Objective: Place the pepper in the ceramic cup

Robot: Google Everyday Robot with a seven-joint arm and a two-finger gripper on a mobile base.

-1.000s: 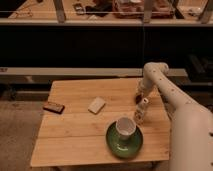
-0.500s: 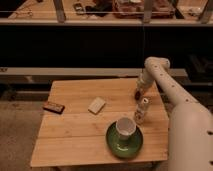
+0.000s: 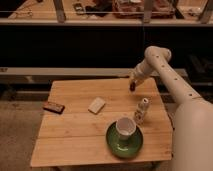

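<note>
camera view: nothing held, ceramic cup (image 3: 125, 127) not yet reached

the tool (image 3: 133, 86) is closed and empty, above the bench's (image 3: 75, 140) far edge, right of centre. the ceramic cup is set on a green saucer (image 3: 116, 146) by the front edge. the white bottle (image 3: 141, 111) between should be cleared. no writing is legible.

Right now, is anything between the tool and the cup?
The tool, shut on nothing, hangs over the table's far side. A white bottle stands close beside the direct line to the cup; nothing else visible does.
</note>
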